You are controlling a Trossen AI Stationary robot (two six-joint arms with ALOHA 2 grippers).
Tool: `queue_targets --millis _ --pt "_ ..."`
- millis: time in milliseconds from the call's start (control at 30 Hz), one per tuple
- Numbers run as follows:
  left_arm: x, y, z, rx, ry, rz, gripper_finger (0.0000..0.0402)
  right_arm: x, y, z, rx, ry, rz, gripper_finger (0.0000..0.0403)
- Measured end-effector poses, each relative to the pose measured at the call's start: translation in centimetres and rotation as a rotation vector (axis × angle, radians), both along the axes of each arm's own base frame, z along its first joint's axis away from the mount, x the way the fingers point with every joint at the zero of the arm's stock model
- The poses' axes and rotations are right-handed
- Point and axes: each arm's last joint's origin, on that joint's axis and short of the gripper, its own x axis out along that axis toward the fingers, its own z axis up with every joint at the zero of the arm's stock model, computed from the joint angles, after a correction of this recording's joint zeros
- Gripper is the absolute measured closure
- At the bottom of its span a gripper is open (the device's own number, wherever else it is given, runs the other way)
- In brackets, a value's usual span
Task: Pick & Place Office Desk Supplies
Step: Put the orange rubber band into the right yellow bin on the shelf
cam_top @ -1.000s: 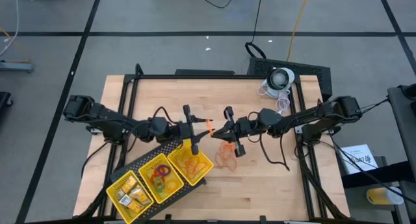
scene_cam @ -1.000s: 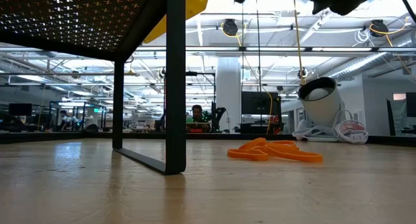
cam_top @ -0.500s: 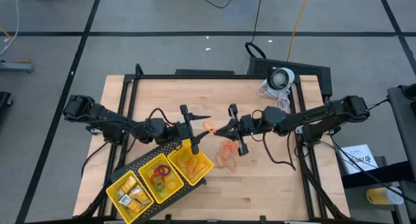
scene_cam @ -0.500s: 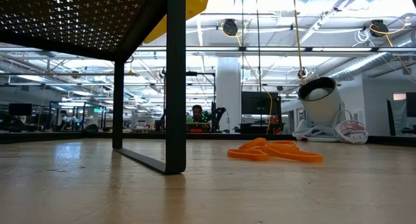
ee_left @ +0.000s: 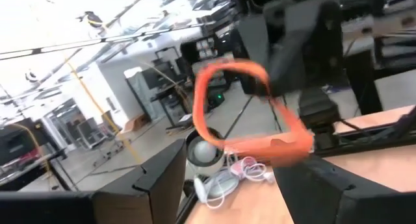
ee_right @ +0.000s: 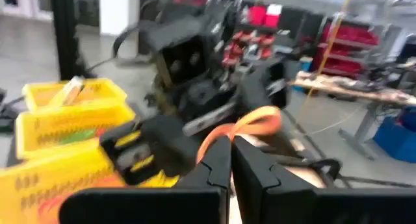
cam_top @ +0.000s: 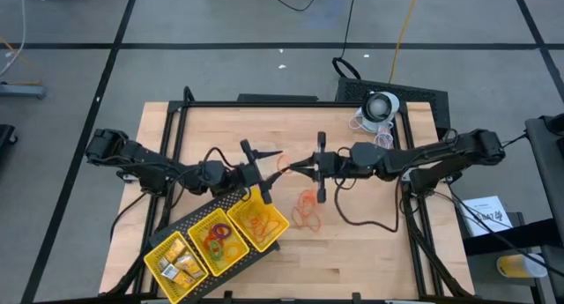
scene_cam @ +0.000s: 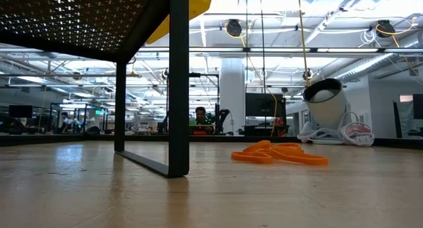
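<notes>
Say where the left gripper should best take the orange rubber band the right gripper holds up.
Probably the free loop of the orange rubber band, which stands clear of the shut right gripper. Come head-on from the left arm's side, the open left gripper closing across one strand.

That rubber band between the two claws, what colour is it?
Orange rubber band; clearest in the left wrist view.

A yellow three-compartment tray point(cam_top: 159, 248) was set at the wooden table's point(cam_top: 370, 251) front left. A white domed device point(cam_top: 382, 105) with coiled cable was placed at the far right corner.
</notes>
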Motion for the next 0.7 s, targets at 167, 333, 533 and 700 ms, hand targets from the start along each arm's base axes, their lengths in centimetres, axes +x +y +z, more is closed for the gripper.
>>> queue_targets --millis 167,333,533,700 --pt "0.0 0.0 0.0 -0.027 -0.011 -0.001 0.0163 -0.1 -0.2 0.2 -0.033 -0.005 -0.049 0.0403" --pt "0.0 0.0 0.0 -0.155 -0.055 -0.029 0.0162 -0.3 -0.2 0.6 -0.033 -0.027 -0.043 0.0403" --pt "0.0 0.0 -0.1 -0.259 -0.081 -0.047 0.0162 -0.4 -0.2 0.6 -0.05 -0.025 -0.044 0.0403" --pt "-1.2 0.2 1.2 -0.277 -0.089 -0.046 0.0162 -0.4 -0.2 0.7 -0.053 -0.028 -0.043 0.0403"
